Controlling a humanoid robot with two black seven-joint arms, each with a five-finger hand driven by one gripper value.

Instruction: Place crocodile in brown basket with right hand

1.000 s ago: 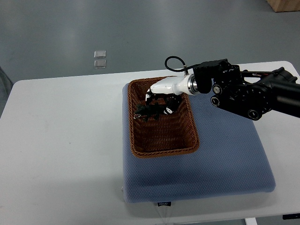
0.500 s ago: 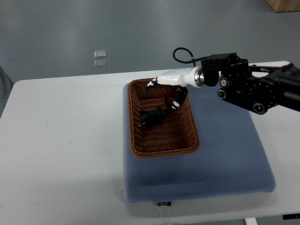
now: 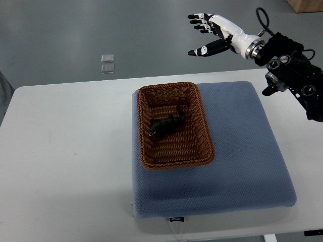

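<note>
A small dark crocodile (image 3: 166, 124) lies inside the brown wicker basket (image 3: 201, 123), near its middle, with nothing touching it. The basket sits on a blue-grey cushion (image 3: 242, 151) on the white table. My right hand (image 3: 208, 34) is raised high beyond the table's far edge, above and to the right of the basket, fingers spread and holding nothing. Its black arm (image 3: 295, 75) enters from the right edge. The left arm does not show.
The white table (image 3: 65, 166) extends bare to the left of the cushion. Two small pale squares (image 3: 107, 63) lie on the grey floor beyond the table. A wooden box corner (image 3: 307, 5) shows at the top right.
My right hand let go of the crocodile, which now rests in the basket, then lifted up and away to the right, opening its fingers.
</note>
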